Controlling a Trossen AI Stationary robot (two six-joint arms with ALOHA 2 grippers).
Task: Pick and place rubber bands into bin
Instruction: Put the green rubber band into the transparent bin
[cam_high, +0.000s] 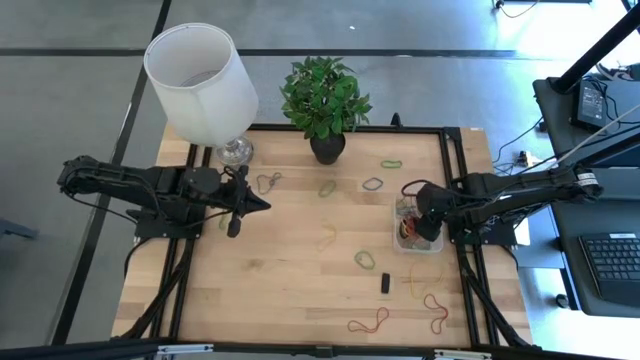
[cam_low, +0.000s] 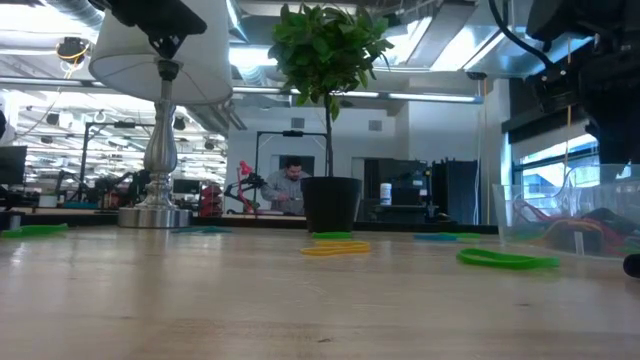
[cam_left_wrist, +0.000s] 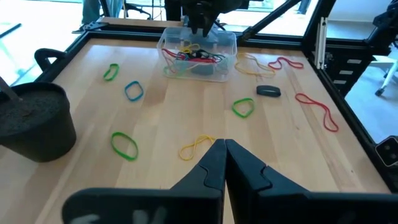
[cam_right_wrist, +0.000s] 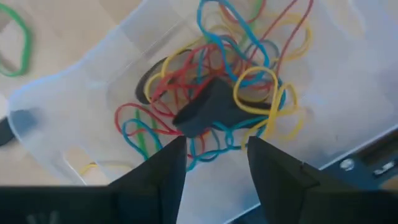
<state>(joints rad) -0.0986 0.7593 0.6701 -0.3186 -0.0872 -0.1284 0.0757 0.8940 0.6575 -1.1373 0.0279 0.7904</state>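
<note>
We judged the thin, floppy coloured rubber bands (cam_left_wrist: 124, 145) scattered on the wooden table (cam_high: 290, 290) light and limp, best pinched across one strand, while the right hand (cam_right_wrist: 214, 152) hung parted and empty over the clear plastic bin (cam_left_wrist: 227, 43), left hand (cam_left_wrist: 225, 165) shut.

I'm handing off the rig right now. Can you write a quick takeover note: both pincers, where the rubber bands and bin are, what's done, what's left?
Right pincer: open, directly over the bin on the table's right side, fingers apart above the pile, holding nothing.
Left pincer: shut, empty, waiting over the left half of the table.
Done: a tangle of red, blue and yellow rubber bands lies in the bin, along with a small dark block.
Left: loose bands are scattered on the wood, including a green one near the middle, a yellow one, red ones along the front edge, and several near the plant pot.
</note>
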